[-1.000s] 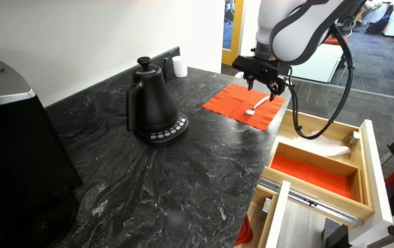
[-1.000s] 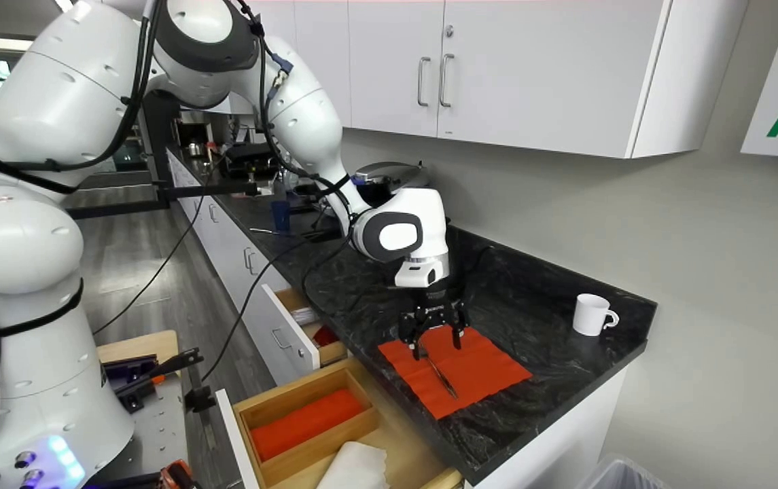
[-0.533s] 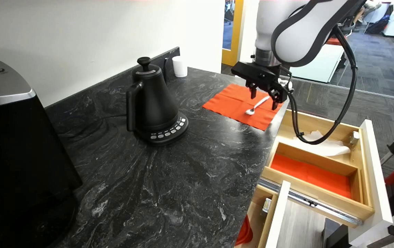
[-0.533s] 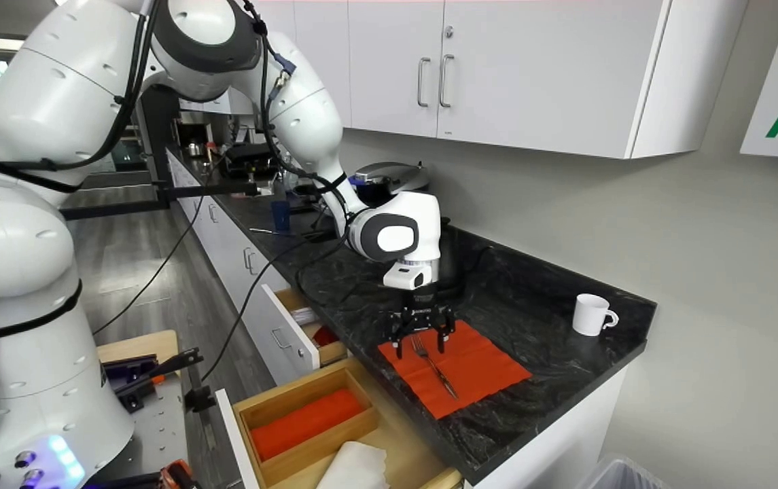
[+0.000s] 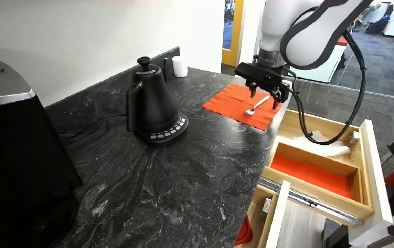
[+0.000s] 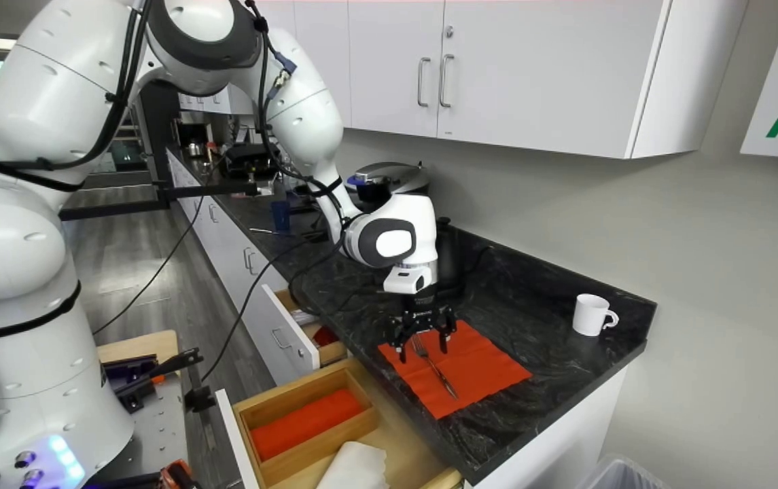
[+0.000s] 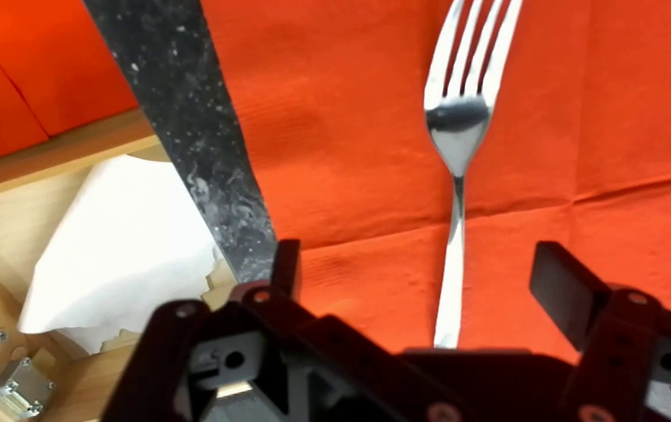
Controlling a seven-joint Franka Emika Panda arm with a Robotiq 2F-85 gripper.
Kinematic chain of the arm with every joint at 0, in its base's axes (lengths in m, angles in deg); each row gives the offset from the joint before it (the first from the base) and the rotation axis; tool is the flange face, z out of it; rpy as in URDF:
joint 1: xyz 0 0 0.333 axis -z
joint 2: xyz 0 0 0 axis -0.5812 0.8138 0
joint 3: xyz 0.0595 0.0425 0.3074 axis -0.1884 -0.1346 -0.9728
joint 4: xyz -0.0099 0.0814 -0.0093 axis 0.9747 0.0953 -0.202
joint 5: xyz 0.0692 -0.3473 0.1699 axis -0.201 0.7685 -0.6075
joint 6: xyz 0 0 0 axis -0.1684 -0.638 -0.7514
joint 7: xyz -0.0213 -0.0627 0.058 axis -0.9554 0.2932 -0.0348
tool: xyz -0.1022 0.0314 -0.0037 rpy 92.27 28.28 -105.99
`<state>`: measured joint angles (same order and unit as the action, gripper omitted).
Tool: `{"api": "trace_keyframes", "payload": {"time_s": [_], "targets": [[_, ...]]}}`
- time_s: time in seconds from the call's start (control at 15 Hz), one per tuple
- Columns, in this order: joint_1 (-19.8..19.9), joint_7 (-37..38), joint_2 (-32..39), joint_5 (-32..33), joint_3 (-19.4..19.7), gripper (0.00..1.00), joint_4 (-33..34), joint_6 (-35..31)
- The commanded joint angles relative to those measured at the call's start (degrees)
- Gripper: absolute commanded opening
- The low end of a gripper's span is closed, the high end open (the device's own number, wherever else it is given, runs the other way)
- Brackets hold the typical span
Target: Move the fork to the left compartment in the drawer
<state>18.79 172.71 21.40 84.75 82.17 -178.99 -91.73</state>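
Observation:
The silvery fork [image 5: 260,102] lies on the flat orange-red cloth [image 5: 231,96] on the counter; both exterior views show it [image 6: 437,372]. In the wrist view the fork [image 7: 457,140] has its tines at the top, and the handle runs down between the fingers. My gripper [image 7: 417,264] is open and empty, above the cloth, one finger on each side of the handle, touching neither. It also shows in both exterior views [image 5: 264,100] [image 6: 422,350]. The open wooden drawer [image 5: 315,161] has an orange-red lined compartment [image 6: 307,424] beside a section holding white paper [image 7: 124,246].
A black kettle [image 5: 155,100] stands on the dark counter [image 5: 183,172]. A white mug [image 6: 590,314] stands near the wall. A lower open drawer [image 6: 300,333] lies farther along. The counter edge [image 7: 194,129] runs between cloth and drawer.
Over the last second my gripper has come down and shifted left in an exterior view, so the fork's tines now show between the fingers there. The fork and drawer have not moved.

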Motion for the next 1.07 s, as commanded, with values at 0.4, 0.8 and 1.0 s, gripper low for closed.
{"api": "trace_keyframes", "payload": {"time_s": [0.4, 0.8, 1.0], "targets": [[3.29, -1.84, -1.36, 2.9, -0.06, 1.0, -1.81, -6.14], [3.91, -3.73, -1.81, 2.96, -0.55, 1.0, -1.8, -4.67], [2.69, -3.55, -1.17, 4.19, 1.03, 1.0, -1.72, -5.94]]}}
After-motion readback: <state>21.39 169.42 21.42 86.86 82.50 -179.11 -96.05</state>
